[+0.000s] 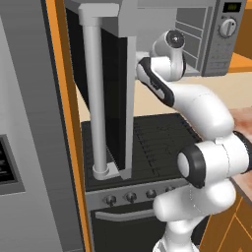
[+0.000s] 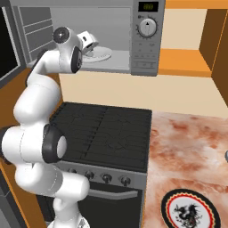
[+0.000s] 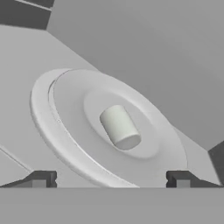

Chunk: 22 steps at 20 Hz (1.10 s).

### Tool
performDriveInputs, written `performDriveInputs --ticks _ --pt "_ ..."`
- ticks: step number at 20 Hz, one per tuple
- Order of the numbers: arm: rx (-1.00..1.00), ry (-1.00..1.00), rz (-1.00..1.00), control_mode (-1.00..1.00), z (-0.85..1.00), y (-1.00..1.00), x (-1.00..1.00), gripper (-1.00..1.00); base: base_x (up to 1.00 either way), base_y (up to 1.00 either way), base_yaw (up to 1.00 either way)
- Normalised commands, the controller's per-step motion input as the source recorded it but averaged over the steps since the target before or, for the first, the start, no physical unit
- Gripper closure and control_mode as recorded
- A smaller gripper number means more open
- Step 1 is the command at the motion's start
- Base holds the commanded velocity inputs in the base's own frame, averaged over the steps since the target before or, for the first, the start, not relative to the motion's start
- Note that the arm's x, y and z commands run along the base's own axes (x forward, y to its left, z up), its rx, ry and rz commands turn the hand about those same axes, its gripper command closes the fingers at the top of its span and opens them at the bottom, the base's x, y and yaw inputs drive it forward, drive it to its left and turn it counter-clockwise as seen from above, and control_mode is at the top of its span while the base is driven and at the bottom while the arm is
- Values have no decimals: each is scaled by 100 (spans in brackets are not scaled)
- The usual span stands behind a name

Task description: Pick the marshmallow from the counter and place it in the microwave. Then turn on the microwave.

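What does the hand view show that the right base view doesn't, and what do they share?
Hand view alone: the marshmallow lying on its side at the plate's centre, with the open tool apart from it. Right base view alone: the microwave's dial, the stovetop and the mottled counter. Both: the white plate inside the microwave.

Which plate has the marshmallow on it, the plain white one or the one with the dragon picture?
The plain white plate inside the microwave. The marshmallow lies on its side in the middle. The dragon plate on the counter has nothing on it.
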Motion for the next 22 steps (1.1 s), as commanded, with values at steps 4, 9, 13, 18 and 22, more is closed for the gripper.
performDriveInputs --ticks 4,9,13,18,22 --pt "0 -2 0 -100 8 -1 -38 -100 0 0 0" --pt "0 0 0 -100 8 -4 -46 -100 0 0 0" --pt "0 0 0 -100 1 -6 -52 -100 0 0 0" --pt "0 0 0 -100 0 -6 -56 -100 0 0 0" --pt "0 0 0 -100 -5 -3 -52 -100 0 0 0"
